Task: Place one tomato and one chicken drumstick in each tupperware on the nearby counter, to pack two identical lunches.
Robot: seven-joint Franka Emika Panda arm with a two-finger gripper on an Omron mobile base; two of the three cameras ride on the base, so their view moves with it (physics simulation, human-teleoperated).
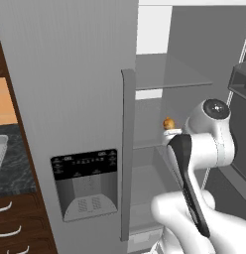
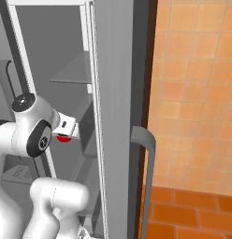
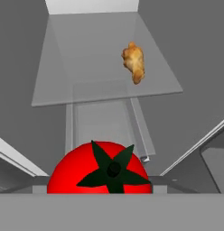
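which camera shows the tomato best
The hand view: the tomato sits large and close, with its green star stem facing the camera. The right base view shows just a red sliver under the hand; the left base view adds nothing useful.

One tomato, 6 o'clock in hand view. One drumstick, 1 o'clock, on glass shelf. One tupperware, 9 o'clock in left base view, on counter.

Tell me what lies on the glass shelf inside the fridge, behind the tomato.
One chicken drumstick lies on the glass shelf, toward its right side. The tomato close to the camera covers whatever is directly below it.
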